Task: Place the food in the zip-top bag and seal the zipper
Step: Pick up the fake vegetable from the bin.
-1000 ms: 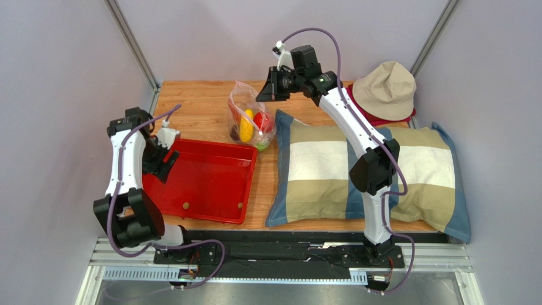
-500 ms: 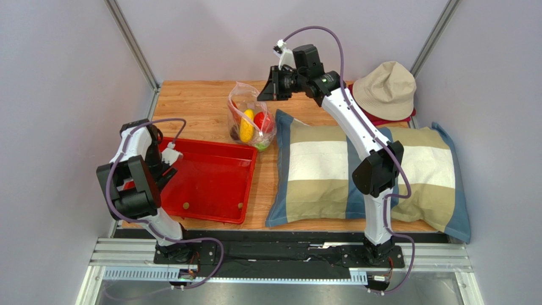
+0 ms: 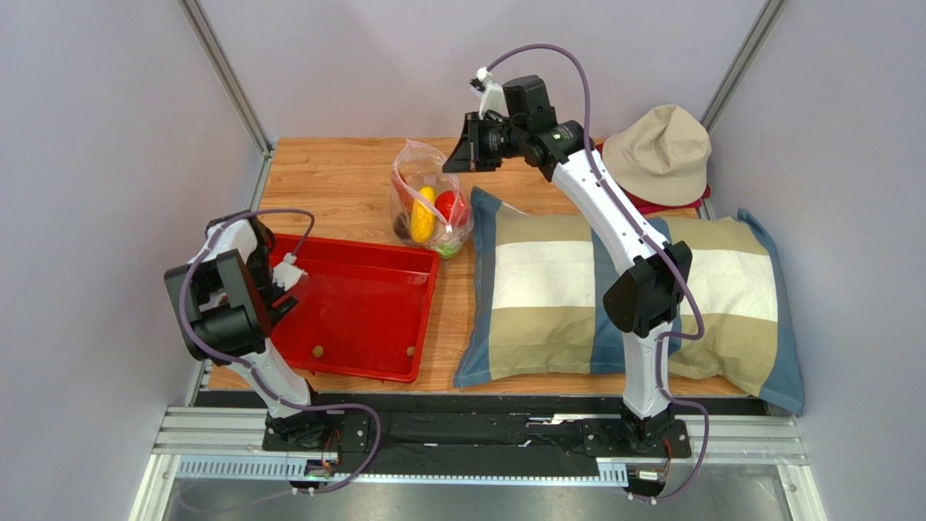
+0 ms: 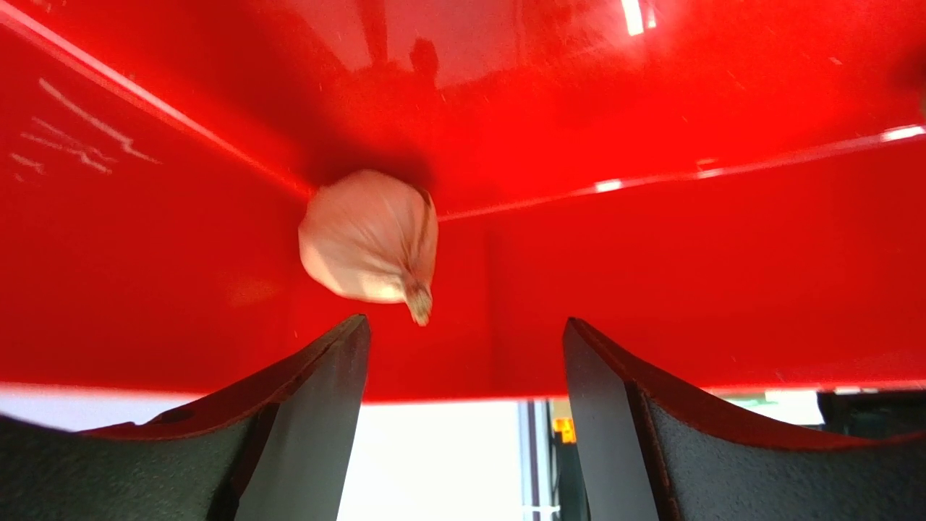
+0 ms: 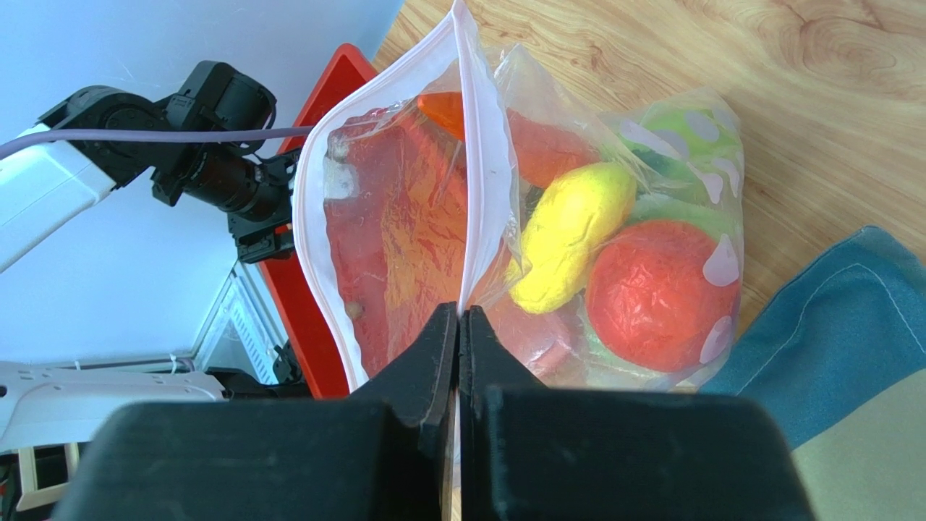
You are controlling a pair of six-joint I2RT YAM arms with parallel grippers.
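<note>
The wooden table (image 3: 337,174) carries a red tray (image 3: 359,309), zip-top bag (image 3: 417,182) and pillow (image 3: 543,293).

I see zip-top bag (image 3: 429,201) upright, zipper (image 5: 487,163) strips apart, yellow, red, green food (image 5: 571,233) inside; one pale piece (image 4: 370,239) lies in red tray (image 4: 706,271).

No legible text, label, brand, number or sign on anything in any view.
</note>
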